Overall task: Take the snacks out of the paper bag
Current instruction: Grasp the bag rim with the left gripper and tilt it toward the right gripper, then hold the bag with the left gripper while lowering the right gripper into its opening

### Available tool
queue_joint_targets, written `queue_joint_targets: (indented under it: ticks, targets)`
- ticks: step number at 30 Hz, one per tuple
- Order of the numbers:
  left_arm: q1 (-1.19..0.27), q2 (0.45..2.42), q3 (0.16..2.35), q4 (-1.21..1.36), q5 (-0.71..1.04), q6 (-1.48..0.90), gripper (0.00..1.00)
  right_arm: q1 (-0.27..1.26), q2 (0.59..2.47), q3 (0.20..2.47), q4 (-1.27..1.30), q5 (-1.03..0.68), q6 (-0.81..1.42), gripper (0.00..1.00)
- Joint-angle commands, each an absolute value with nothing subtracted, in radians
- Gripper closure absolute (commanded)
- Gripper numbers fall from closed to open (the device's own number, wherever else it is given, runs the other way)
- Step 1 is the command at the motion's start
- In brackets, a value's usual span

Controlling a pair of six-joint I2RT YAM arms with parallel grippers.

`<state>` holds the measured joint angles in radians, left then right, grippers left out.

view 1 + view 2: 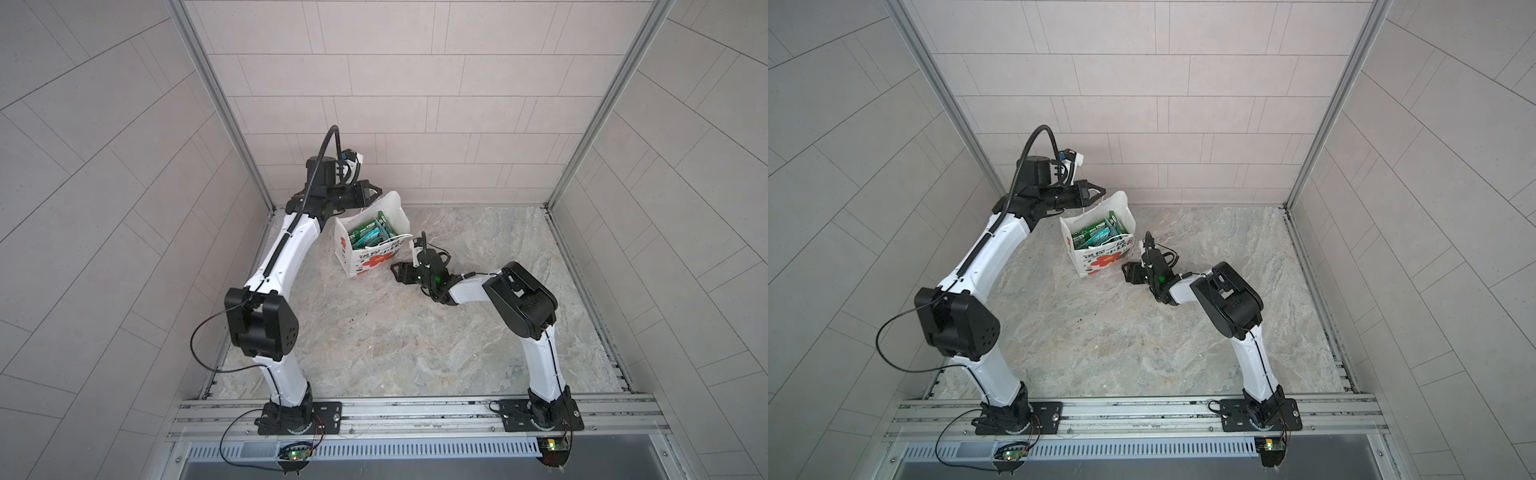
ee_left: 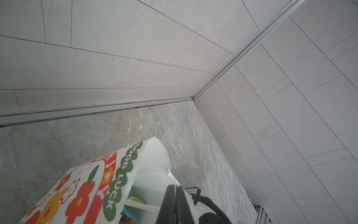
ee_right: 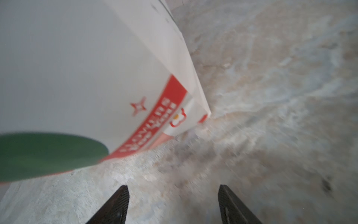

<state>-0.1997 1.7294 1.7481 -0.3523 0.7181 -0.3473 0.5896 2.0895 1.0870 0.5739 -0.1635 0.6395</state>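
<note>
Snacks (image 1: 368,237) sit inside the bag (image 1: 370,259), which stands on the tabletop (image 1: 415,332). Left arm stretches far forward, its claw (image 1: 376,192) clenched above the bag's back rim. Right arm is folded low, its claw (image 3: 173,187) beside the bag, released and empty.

This is a robotics lab test cell: a grey-beige marble-patterned tabletop (image 1: 395,340) is boxed in on three sides by pale grey tile-patterned wall panels (image 1: 374,104) set in silver aluminium profile posts (image 1: 220,104). Along the tabletop's front edge runs a slotted silver aluminium rail (image 1: 415,415), where two white-and-black robot arms (image 1: 282,253) are bolted on black base plates (image 1: 328,415). Just below the rail sit small circuit boards with green lights (image 1: 295,455), and thin black cables (image 1: 192,336) loop loose.
</note>
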Motion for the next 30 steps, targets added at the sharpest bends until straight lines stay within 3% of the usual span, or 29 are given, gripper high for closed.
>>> queue_joint_targets:
  ticks: [1, 12, 19, 30]
  targets:
    - [-0.246, 1.628, 1.691, -0.305, 0.664, -0.302, 1.0, 0.555, 1.977, 0.995, 0.604, -0.136, 0.64, 0.25]
    - [-0.411, 1.484, 1.532, -0.301, 0.48, -0.261, 1.0, 0.43, 1.663, 0.73, 0.475, -0.048, 0.543, 0.24]
    - [-0.474, 1.459, 1.49, -0.301, 0.441, -0.259, 1.0, 0.418, 1.425, 0.711, 0.262, -0.002, 0.45, 0.24]
    - [-0.485, 1.474, 1.507, -0.346, 0.34, -0.264, 1.0, 0.449, 1.146, 0.757, 0.086, -0.342, 0.375, 0.24]
